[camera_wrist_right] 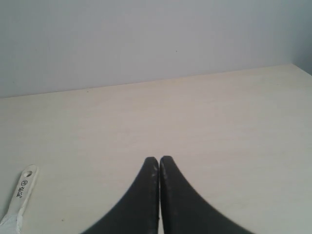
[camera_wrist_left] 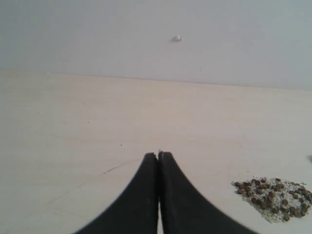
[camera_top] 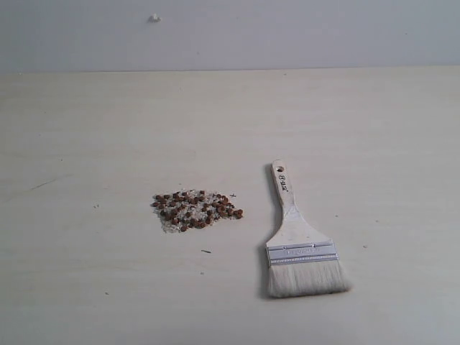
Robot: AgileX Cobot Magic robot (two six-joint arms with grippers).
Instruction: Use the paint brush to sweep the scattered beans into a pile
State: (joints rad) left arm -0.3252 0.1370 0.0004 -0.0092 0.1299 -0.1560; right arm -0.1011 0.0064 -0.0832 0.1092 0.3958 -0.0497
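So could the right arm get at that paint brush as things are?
Probably yes. The paint brush lies alone on bare table, the beans well apart from it, nothing over its handle. The right fingers are shut, so they would need opening first.

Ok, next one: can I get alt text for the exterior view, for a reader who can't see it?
A paint brush lies flat on a pale wooden table, with its whitish bristles nearest the camera and its handle pointing away. To its left, and apart from it, sits a small cluster of reddish-brown beans mixed with pale grains. A plain grey wall runs behind.
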